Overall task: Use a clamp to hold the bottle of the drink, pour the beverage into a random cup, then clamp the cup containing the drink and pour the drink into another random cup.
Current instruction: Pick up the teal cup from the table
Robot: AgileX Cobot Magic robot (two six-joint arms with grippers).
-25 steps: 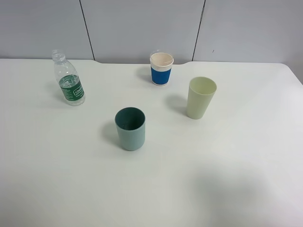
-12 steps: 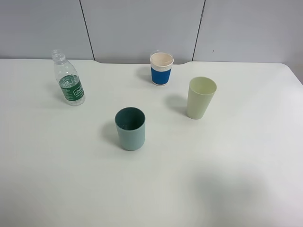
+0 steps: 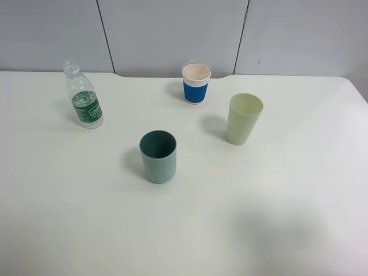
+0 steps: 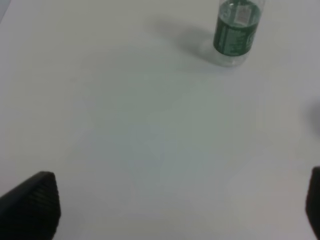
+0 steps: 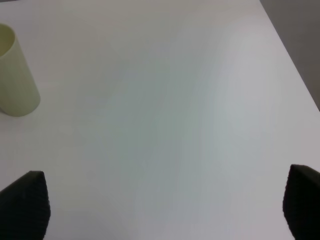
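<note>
Bottle (image 3: 84, 98) upright, green-labelled, white print unreadable; left hand (image 4: 172, 207), right hand (image 5: 162, 205) both spread wide, empty.

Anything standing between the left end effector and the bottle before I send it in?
Nothing visible does. In the left wrist view, only bare table lies between the open left end effector and the upright bottle.
</note>
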